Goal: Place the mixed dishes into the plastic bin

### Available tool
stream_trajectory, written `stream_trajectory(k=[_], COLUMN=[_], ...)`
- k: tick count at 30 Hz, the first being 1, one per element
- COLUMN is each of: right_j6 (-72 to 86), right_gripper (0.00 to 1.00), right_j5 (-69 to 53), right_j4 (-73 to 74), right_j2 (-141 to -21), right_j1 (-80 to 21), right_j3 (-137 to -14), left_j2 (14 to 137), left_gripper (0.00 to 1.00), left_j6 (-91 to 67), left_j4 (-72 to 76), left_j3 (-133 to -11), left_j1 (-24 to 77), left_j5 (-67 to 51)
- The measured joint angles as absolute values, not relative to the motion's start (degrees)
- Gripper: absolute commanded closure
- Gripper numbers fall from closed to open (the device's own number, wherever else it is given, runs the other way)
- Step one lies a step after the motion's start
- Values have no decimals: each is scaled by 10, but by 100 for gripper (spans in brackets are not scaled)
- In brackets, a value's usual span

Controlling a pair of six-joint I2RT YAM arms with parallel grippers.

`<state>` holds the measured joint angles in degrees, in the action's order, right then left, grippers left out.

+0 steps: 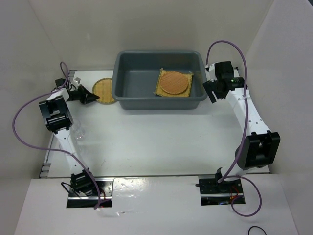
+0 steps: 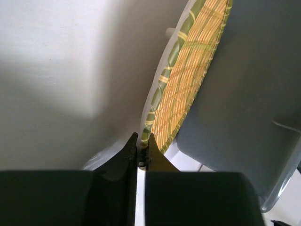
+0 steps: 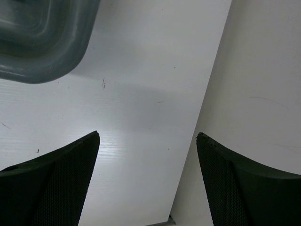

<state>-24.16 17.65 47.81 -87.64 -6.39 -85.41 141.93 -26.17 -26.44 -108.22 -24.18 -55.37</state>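
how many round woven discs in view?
2: orange disc on the square mat inside the bin; yellow disc left of the bin, rim in the left gripper. None seem hidden.

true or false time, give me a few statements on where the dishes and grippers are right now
1. The orange disc lies on the square mat inside the bin. True.
2. The yellow disc is already in the bin. False: it is outside, by the bin's left wall.
3. The right gripper is open and holds nothing. True.
4. The left gripper is wide open above the bin. False: its fingers are closed on the yellow disc's rim, outside the bin.
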Motion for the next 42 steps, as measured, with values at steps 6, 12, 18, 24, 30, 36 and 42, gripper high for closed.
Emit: stream_trajectory(k=[6,12,18,24,30,36,42], right_j6=[-245,-243,-216,-199,-191,-171,-165], right_gripper=[12,12,12,11,7,7,7], right_j5=[176,176,182,230,278,307,311], right_j4=[474,463,441,355,300,273,231], right_j2=[-887,-886,-886,-813,-673,-604,-578], right_j1=[-64,-60,-21,33,39,72,75], right_j3=[-854,-838,-817,-680,-485,-435,-420], left_j2=[1419,1378,1253,1160,1179,1402,1523], left_gripper=[100,100,100,100,100,100,100], left_j6=[-273,-317,-426,-532,-577,-573,-620], left_j4=[-265,-274,-225,-137,-144,-272,-298], left_j3=[-1084,-1088,-1097,-1121,-1230,-1656,-1770], left_j1=[-241,-240,-255,-234,-133,-16,89], left_j5=[-555,-479,-373,-350,-391,-427,-463])
